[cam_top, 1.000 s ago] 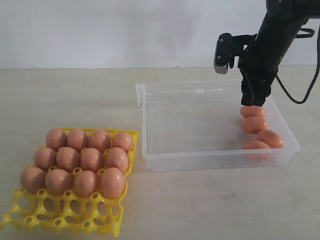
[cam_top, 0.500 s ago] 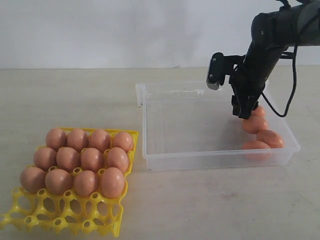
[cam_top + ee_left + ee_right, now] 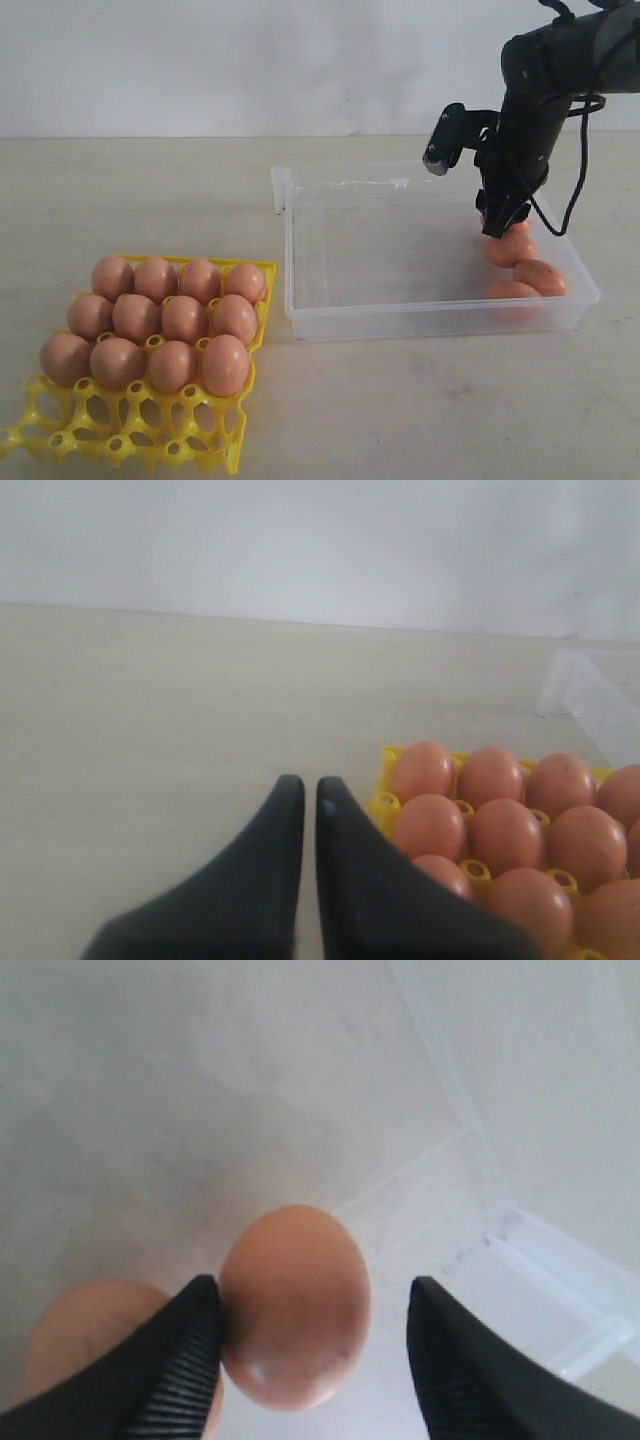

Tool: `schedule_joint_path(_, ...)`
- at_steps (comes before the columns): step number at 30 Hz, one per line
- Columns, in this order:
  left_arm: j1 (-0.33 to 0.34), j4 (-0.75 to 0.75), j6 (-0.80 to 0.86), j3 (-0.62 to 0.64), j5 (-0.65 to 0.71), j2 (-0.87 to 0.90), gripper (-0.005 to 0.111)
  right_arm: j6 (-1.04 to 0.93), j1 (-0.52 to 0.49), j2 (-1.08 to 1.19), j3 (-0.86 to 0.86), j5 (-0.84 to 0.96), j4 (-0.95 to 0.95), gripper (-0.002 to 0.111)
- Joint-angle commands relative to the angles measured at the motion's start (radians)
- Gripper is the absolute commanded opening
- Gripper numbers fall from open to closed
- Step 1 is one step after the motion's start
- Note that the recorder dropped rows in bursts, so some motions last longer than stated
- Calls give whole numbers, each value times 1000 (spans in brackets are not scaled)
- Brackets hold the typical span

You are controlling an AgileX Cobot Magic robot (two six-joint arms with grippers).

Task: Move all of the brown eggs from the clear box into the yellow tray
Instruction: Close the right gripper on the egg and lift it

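Observation:
Several brown eggs (image 3: 160,320) fill the yellow tray (image 3: 140,440) at the front left. The clear box (image 3: 420,320) holds a few brown eggs (image 3: 540,277) along its right end. My right gripper (image 3: 503,226) reaches down inside the box at the far right. In the right wrist view the right gripper (image 3: 315,1288) is open around one egg (image 3: 295,1305): one finger touches it, the other stands apart. A second egg (image 3: 90,1340) lies beside it. My left gripper (image 3: 305,785) is shut and empty, held high and well short of the tray (image 3: 385,805).
A corner of the clear box (image 3: 590,695) shows beyond the tray in the left wrist view. The tray's front row of cups (image 3: 100,445) holds nothing. A black cable (image 3: 575,190) hangs from the right arm over the box's right end.
The right arm has come lower into the box's right end, swinging left and then back right, and now straddles the far egg. The jaws stayed open.

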Motion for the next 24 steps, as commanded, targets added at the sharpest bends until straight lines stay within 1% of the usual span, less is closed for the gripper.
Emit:
schedule_joint_path(1,-5,5,0,4,-6,-4,4,8,0,31,1,33,-18,51)
schedule_joint_path(7,-5,5,0,4,-6,-4,4,13,0,61,1,-13,-16,51)
schedule_joint_path(9,-5,5,0,4,-6,-4,4,22,0,68,1,-13,-16,49)
schedule_joint_path(10,-5,5,0,4,-6,-4,4,35,0,70,1,-11,-16,44)
schedule_joint_path(12,-5,5,0,4,-6,-4,4,72,1,70,1,-10,-16,28)
schedule_joint_path(14,-5,5,0,4,-6,-4,4,132,1,65,1,-1,-16,4)
schedule_joint_path(15,-5,5,0,4,-6,-4,4,168,1,63,1,5,-16,0)
schedule_joint_path(17,-5,5,0,4,-6,-4,4,281,1,55,1,13,-12,0)
schedule_joint_path(19,-5,5,0,4,-6,-4,4,351,1,38,1,7,9,0)
schedule_joint_path(21,-5,5,0,4,-6,-4,4,421,1,9,1,-38,70,0)
schedule_joint_path(24,-5,5,0,4,-6,-4,4,453,5,-66,13,-181,275,0)
